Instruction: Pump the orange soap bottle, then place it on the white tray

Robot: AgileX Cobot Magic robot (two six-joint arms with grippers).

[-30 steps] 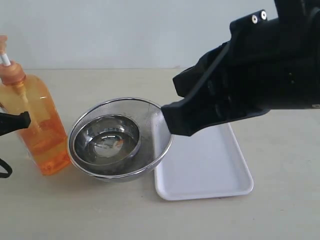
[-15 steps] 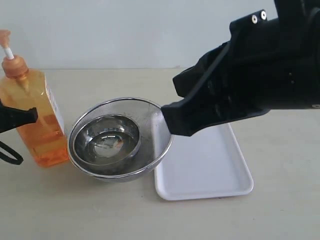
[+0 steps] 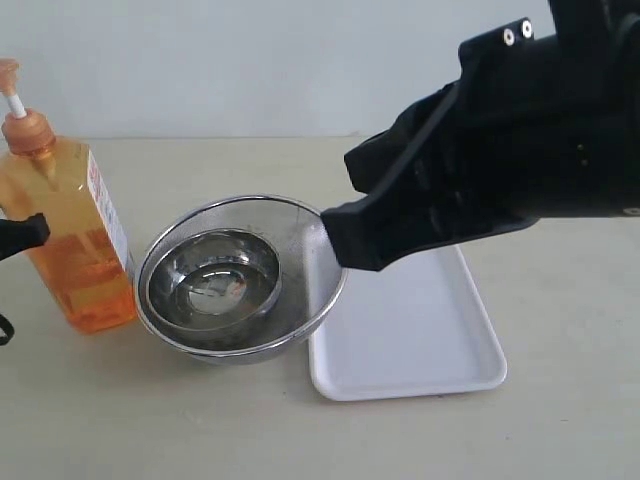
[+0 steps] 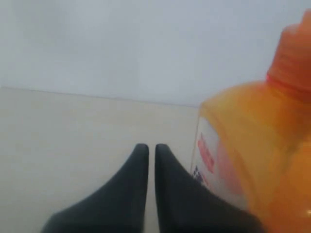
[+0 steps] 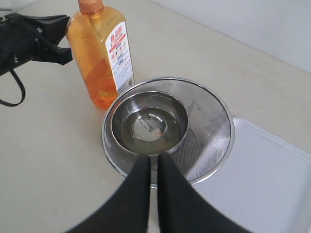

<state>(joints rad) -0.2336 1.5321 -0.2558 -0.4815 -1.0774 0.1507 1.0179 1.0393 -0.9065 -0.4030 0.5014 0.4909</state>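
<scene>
Left gripper (image 4: 147, 150) is clenched, its two black fingers pressed together with nothing between them. In the exterior view its tip shows at the far left edge of the frame, against the middle of the orange soap bottle (image 3: 70, 240); whether it touches the plastic cannot be told. The bottle stands upright on the desk (image 3: 200, 430) at the left of the frame, with its pump head up on the white stem. It is just beside a mesh steel bowl (image 3: 312, 290) at centre, which has a smaller steel bowl (image 3: 215, 275) nested inside. The white tray (image 3: 420, 340) lies at lower right of centre, its far left corner by the mesh bowl's rim. Right gripper (image 5: 151, 160) is also clenched and holds nothing, hanging above the mesh bowl's rim beside the tray.
</scene>
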